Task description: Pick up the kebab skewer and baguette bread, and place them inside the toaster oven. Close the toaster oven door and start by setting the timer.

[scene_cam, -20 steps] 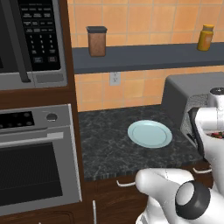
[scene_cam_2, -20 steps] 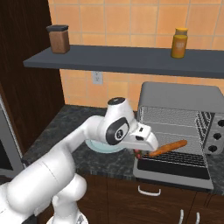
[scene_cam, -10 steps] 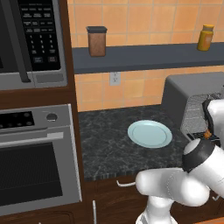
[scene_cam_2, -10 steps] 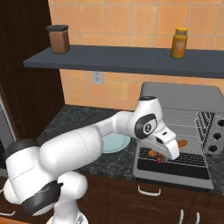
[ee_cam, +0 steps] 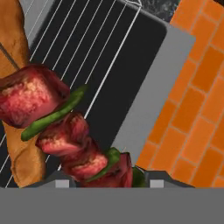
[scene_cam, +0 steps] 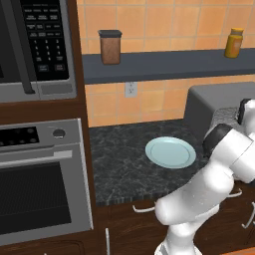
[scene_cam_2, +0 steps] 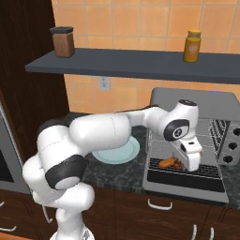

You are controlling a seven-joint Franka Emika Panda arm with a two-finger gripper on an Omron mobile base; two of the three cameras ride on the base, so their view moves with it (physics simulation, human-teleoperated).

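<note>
Open claw over kebab skewer [ee_cam: 65, 131] and baguette bread [ee_cam: 15, 87] inside toaster oven [scene_cam_2: 197, 101].

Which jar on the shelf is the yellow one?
The yellow jar at the shelf's right end, above the toaster oven. The other, the brown jar with a dark lid, stands at the left end.

Plate [scene_cam: 170, 152]: lying on counter [scene_cam: 119, 159].
Shelf [scene_cam: 164, 63]: carrying brown canister [scene_cam: 110, 47], yellow jar [scene_cam: 233, 43].
Microwave [scene_cam: 35, 45]: sitting above wall oven [scene_cam: 42, 182].
</note>
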